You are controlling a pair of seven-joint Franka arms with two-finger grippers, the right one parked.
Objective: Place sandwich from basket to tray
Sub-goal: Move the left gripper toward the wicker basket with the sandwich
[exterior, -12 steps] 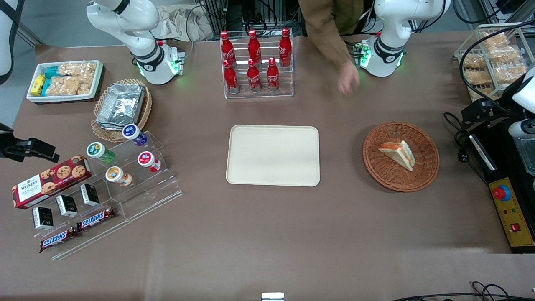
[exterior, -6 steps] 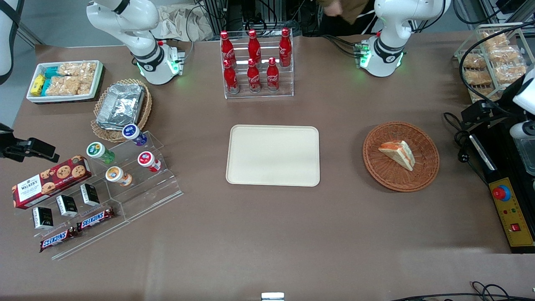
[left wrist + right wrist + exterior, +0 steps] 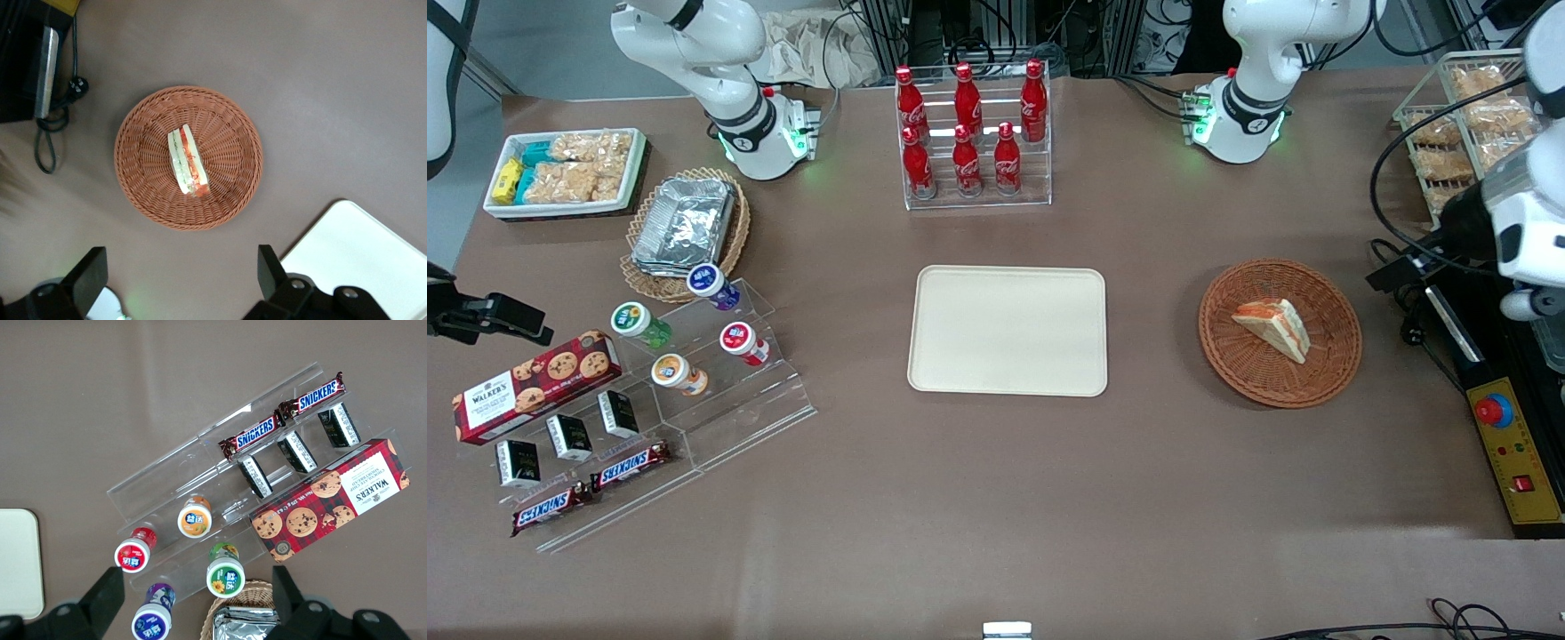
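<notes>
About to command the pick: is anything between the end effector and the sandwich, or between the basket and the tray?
Nothing visible. The end effector hangs open above the table beside the basket, apart from the sandwich. Only bare table lies between basket and tray, which holds nothing.

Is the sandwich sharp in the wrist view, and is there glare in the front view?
Left wrist view: sandwich sharp in the basket, open gripper hanging above the table near it. Front view: foil trays glare; green glow at arm bases.
</notes>
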